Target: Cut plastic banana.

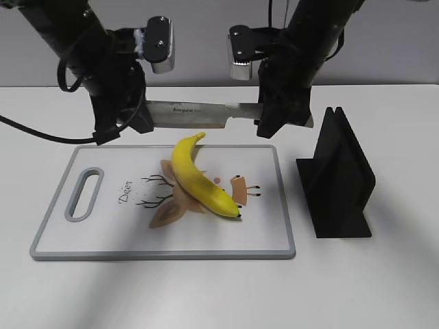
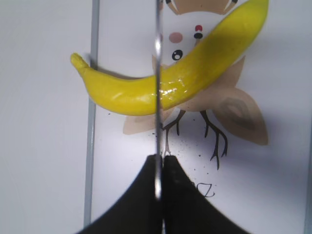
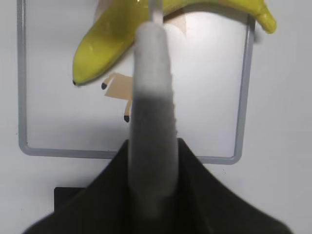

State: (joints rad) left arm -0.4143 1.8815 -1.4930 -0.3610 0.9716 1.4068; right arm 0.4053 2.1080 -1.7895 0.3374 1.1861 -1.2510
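The plastic banana (image 1: 199, 179) lies whole on the white cutting board (image 1: 82, 233), stem toward the back edge, black tip toward the front right. A knife (image 1: 188, 114) hangs level above the board's back edge, over the banana's stem end. My left gripper (image 1: 134, 122) is shut on the blade's tip end, and the blade (image 2: 158, 73) crosses the banana (image 2: 131, 95) in the left wrist view. My right gripper (image 1: 271, 123) is shut on the knife's grey handle (image 3: 152, 122), with the banana (image 3: 105, 46) beyond it.
A black knife stand (image 1: 337, 178) sits on the white table just right of the board. The board (image 3: 209, 97) has a grey rim and a handle slot (image 1: 84, 194) at its left end, and a deer drawing under the banana.
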